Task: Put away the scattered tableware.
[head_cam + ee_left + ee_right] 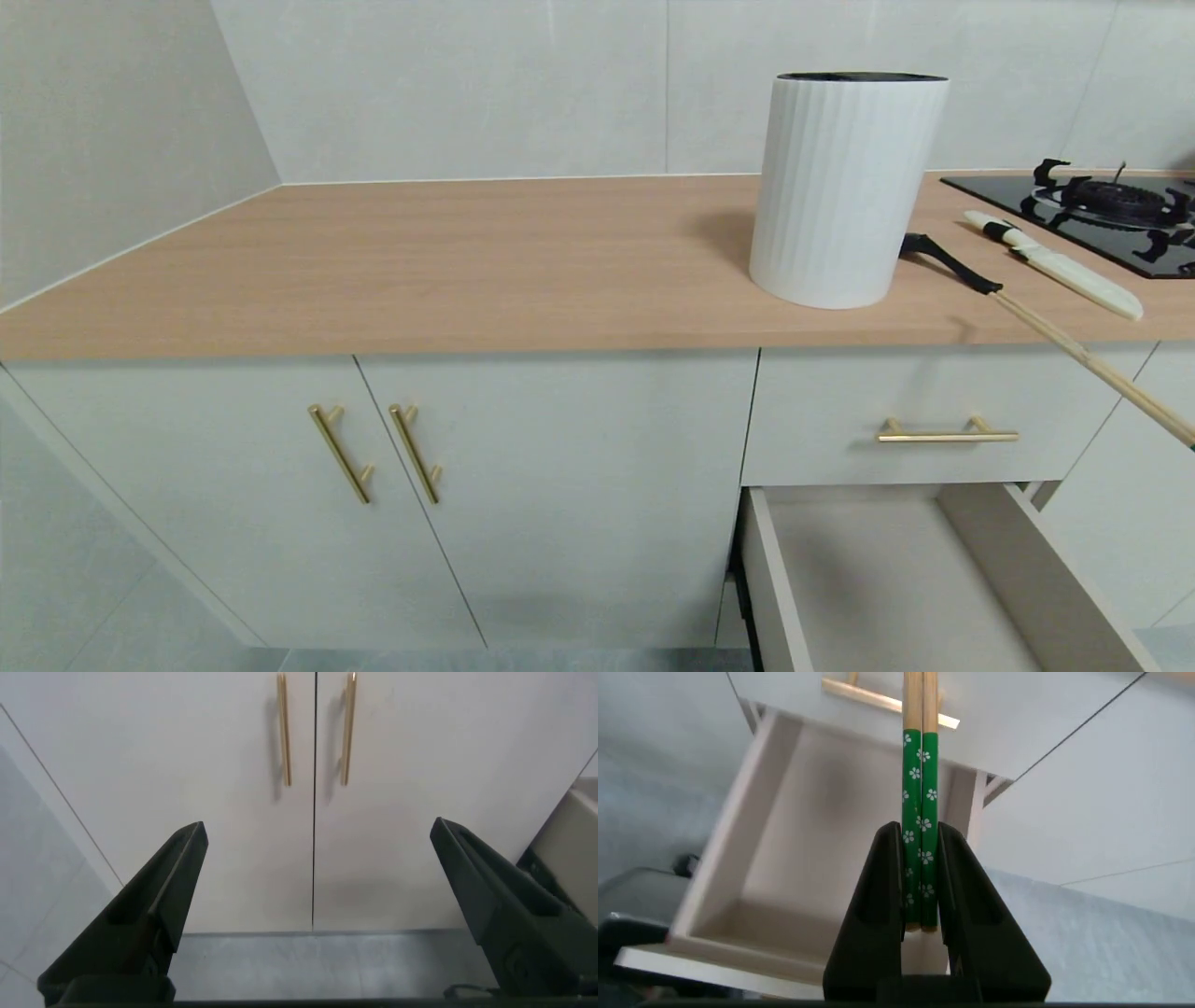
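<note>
The chopsticks [921, 784] are pinched by their green ends in the right gripper [922, 845]. In the head view their long axis is run toward ten o'clock, tips pointed at the holder [845, 187]. The open drawer [771, 579] lies below. The left gripper [318, 831] is spread, farther off.

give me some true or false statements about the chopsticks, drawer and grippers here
1. The right gripper is shut on the chopsticks. True.
2. The lower drawer is closed. False: it is pulled open, under a closed one.
3. The left gripper holds the knife. False: it is open and holds nothing; the knife lies on the counter by the stove.
4. The white holder stands upright on the counter. True.
</note>
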Robot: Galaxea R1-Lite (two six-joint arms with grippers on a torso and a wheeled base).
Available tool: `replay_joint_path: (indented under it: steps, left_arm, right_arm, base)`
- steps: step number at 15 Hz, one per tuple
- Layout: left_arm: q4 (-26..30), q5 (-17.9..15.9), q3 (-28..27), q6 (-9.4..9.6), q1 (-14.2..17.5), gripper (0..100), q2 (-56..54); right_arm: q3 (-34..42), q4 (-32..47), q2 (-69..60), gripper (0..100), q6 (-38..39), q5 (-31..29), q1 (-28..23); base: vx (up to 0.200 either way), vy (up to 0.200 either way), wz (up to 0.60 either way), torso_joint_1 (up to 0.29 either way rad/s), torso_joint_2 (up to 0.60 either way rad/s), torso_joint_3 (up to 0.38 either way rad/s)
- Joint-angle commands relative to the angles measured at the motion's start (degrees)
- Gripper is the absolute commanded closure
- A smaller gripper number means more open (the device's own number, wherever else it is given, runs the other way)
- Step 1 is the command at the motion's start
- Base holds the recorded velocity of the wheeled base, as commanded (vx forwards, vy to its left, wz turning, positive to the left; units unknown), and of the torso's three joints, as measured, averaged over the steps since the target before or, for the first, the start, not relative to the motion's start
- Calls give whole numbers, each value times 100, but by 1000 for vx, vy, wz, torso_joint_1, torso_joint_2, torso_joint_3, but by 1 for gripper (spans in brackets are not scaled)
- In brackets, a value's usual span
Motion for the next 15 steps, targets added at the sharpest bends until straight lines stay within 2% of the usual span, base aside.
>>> replay_joint_path:
  steps: [1,6,15]
  left_arm:
    - [-1,2,0,0,2,0,2]
    - [-1,2,0,0,2,0,2]
    - [-1,2,0,0,2,0,2]
  right_arm:
    - [84,12,-104,100,-23,108,261]
    - [427,21,-25,100,-23,108,991]
    - [989,-40,1047,100,12,134,1404]
  base:
    - [0,0,0,-129,466,320]
    - [0,0,0,-86,394,299]
    - [0,0,0,-4,22,17]
